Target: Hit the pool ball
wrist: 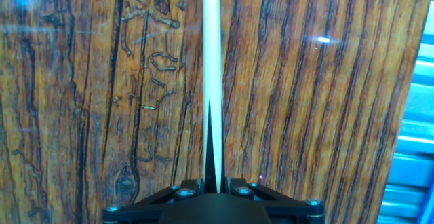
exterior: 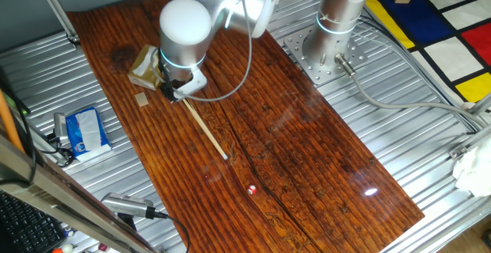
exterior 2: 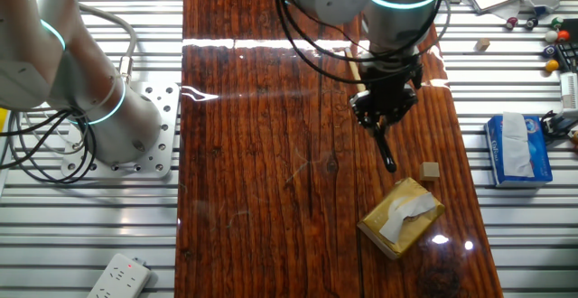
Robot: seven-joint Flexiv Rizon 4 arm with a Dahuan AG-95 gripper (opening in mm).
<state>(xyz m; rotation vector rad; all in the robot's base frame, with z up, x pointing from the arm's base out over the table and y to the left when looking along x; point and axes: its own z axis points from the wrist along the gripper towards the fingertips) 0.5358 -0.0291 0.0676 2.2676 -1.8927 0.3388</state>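
The pool ball (exterior: pixel 252 189) is a tiny red ball with a white spot on the dark wooden table (exterior: pixel 322 153), towards its near end. My gripper (exterior: pixel 173 92) is shut on the upper end of a thin wooden stick (exterior: pixel 205 129). The stick slants down toward the table, and its tip (exterior: pixel 225 157) stops a short way before the ball. In the hand view the stick (wrist: pixel 211 61) runs straight up from between the closed jaws; the ball is out of that view. In the other fixed view the gripper (exterior 2: pixel 386 122) shows but the ball is hidden.
A tan tissue box (exterior: pixel 144 67) and a small wooden cube (exterior: pixel 142 99) lie next to the gripper. A blue tissue pack (exterior: pixel 87 129) sits on the metal bench at the left. The robot base (exterior: pixel 334 42) stands beyond the table.
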